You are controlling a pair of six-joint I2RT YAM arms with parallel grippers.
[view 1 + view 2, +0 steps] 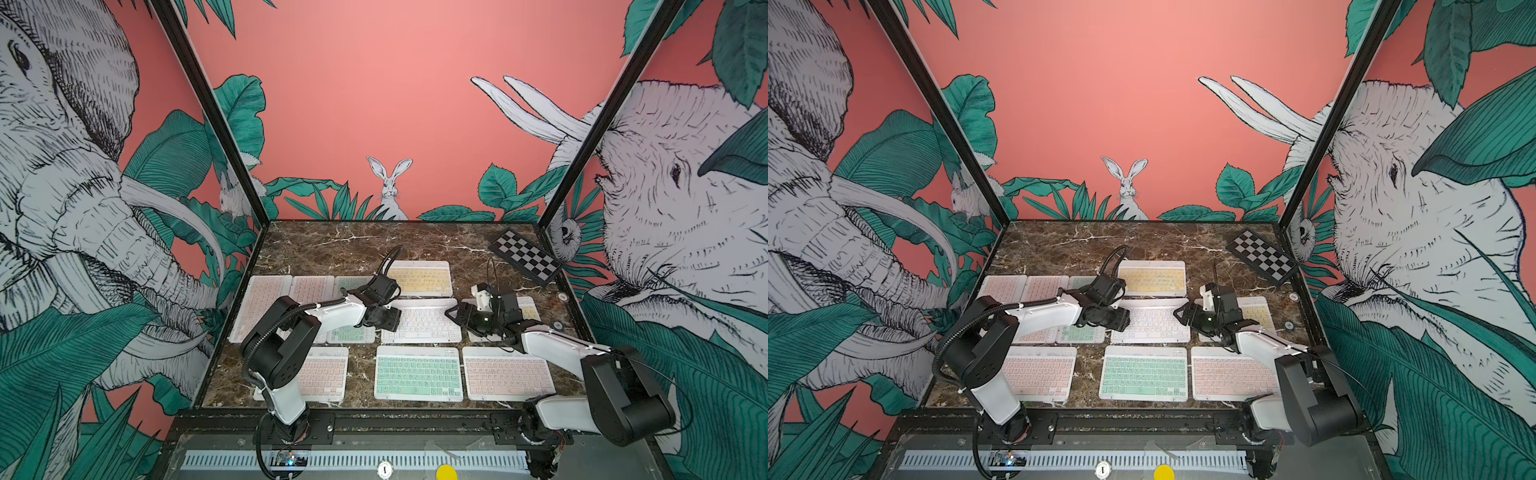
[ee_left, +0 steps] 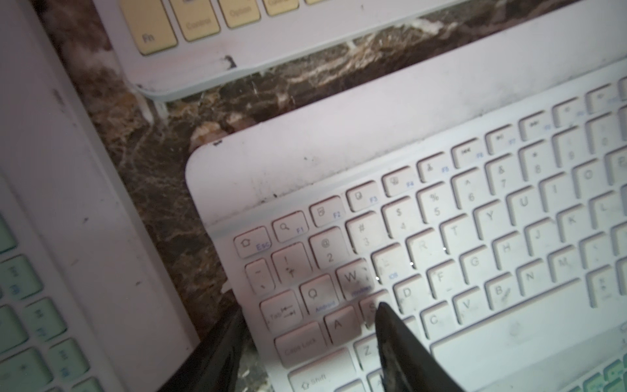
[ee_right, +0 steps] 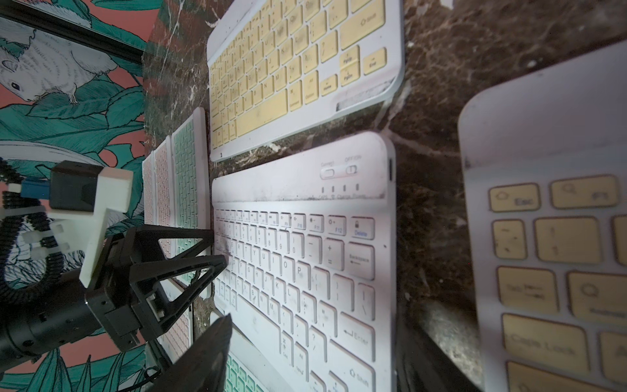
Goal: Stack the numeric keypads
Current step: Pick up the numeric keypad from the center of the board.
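- At the left short edge of the white-keyed keypad (image 1: 424, 322), the left claw (image 1: 392, 320) has its fingers apart. One finger (image 2: 390, 325) lies on the keys by the S, the other sits at the rim beside Tab.
- That keypad lies in the middle of the desk (image 1: 332, 245), its long axis running side to side. Each short end therefore faces one arm, and the left arm is already at its end.
- The right claw (image 1: 453, 315) hangs just off the opposite short end, fingers apart with nothing between them. From there the keypad lies to the robot's left.
- The coming move probably turns on that long axis: a lift or slide from the left end, with the right claw placed to take the free end.
- Room is tight, with only narrow strips of marble between neighbours. The far yellow keypad (image 1: 419, 277) is just behind and the mint keypad (image 1: 417, 372) just in front. The right yellow keypad (image 1: 528, 307) lies under the right arm.
- As far as can be seen, none of the keypads is stacked yet.
- The checkered board (image 1: 525, 255) sits well apart in the far right corner.
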